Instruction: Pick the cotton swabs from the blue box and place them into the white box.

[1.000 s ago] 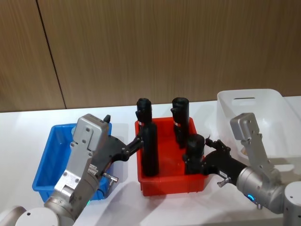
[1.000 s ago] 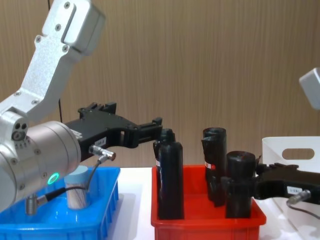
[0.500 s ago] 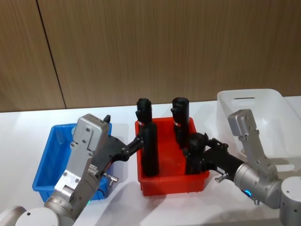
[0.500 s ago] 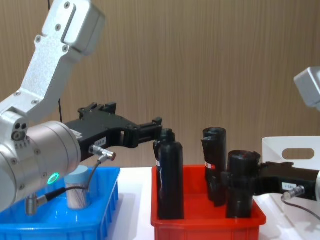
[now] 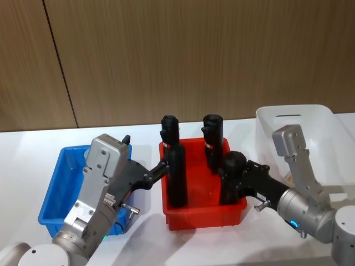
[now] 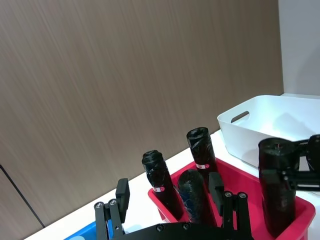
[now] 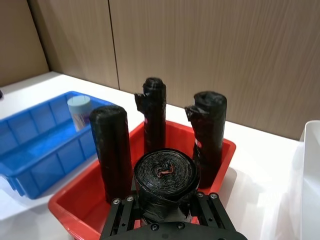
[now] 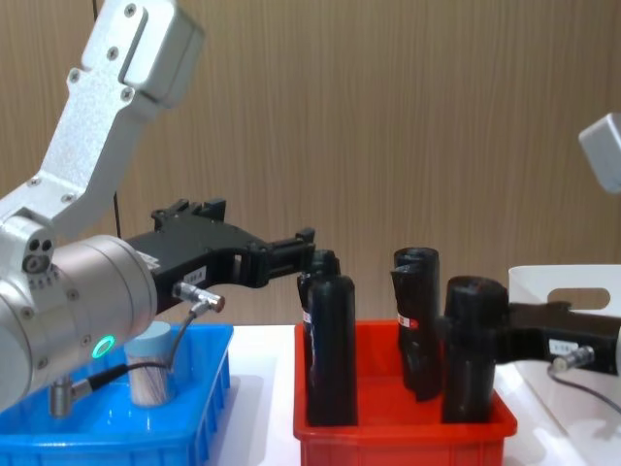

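One jar of cotton swabs (image 8: 151, 366), clear with a pale blue lid, stands upright in the blue box (image 8: 209, 388) at the table's left; it also shows in the right wrist view as the jar (image 7: 79, 111). My left gripper (image 5: 161, 165) hangs open between the blue box (image 5: 54, 194) and the red bin, holding nothing, its fingers (image 6: 122, 192) spread wide. My right gripper (image 5: 239, 178) is shut on a black roll (image 8: 472, 348) at the front right of the red bin. The white box (image 5: 310, 126) stands at the far right.
The red bin (image 5: 204, 214) sits between the two boxes and holds three more upright black rolls (image 7: 111, 150). A wood-panelled wall (image 5: 177, 55) stands behind the table. Bare white tabletop (image 5: 22, 166) lies left of the blue box.
My right gripper has raised the black roll slightly and shifted it a little to the right inside the red bin. The left arm and the jar have not moved.
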`<act>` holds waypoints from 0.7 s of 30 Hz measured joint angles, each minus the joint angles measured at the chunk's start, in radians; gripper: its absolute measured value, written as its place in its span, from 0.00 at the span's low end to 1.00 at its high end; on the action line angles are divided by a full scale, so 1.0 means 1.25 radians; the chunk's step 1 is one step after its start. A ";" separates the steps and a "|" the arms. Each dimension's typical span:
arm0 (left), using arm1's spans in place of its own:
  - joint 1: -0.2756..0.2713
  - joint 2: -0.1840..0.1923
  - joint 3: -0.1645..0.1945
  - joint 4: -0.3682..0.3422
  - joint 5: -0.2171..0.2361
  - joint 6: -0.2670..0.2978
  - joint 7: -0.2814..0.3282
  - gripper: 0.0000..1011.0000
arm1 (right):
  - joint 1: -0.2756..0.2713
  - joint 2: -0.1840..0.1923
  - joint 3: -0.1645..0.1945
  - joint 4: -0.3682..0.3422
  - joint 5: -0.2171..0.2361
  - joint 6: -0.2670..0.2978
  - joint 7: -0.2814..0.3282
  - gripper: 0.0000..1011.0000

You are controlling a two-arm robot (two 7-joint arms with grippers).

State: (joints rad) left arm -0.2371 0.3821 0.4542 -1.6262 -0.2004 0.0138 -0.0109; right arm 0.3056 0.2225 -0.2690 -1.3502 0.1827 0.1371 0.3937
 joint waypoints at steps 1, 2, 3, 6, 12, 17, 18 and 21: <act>0.000 0.000 0.000 0.000 0.000 0.000 0.000 0.99 | -0.002 0.001 0.001 -0.008 0.003 0.000 0.000 0.49; 0.000 0.000 0.000 0.000 0.000 0.000 0.000 0.99 | -0.002 0.001 0.001 -0.008 0.003 0.000 0.000 0.49; 0.000 0.000 0.000 0.000 0.000 0.000 0.000 0.99 | -0.003 0.002 0.002 -0.014 0.006 0.000 0.000 0.49; 0.000 0.000 0.000 0.000 0.000 0.000 0.000 0.99 | -0.007 0.005 0.005 -0.036 0.015 0.000 -0.003 0.48; 0.000 0.000 0.000 0.000 0.000 0.000 0.000 0.99 | -0.011 0.014 0.015 -0.096 0.040 0.005 -0.016 0.48; 0.000 0.000 0.000 0.000 0.000 0.000 0.000 0.99 | -0.011 0.022 0.025 -0.136 0.055 0.010 -0.031 0.48; 0.000 0.000 0.000 0.000 0.000 0.000 0.000 0.99 | -0.010 0.023 0.027 -0.141 0.058 0.010 -0.033 0.48; 0.000 0.000 0.000 0.000 0.000 0.000 0.000 0.99 | -0.008 0.028 0.036 -0.159 0.063 0.013 -0.048 0.48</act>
State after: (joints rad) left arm -0.2371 0.3821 0.4543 -1.6262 -0.2004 0.0138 -0.0109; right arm 0.2953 0.2580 -0.2245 -1.5493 0.2620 0.1532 0.3341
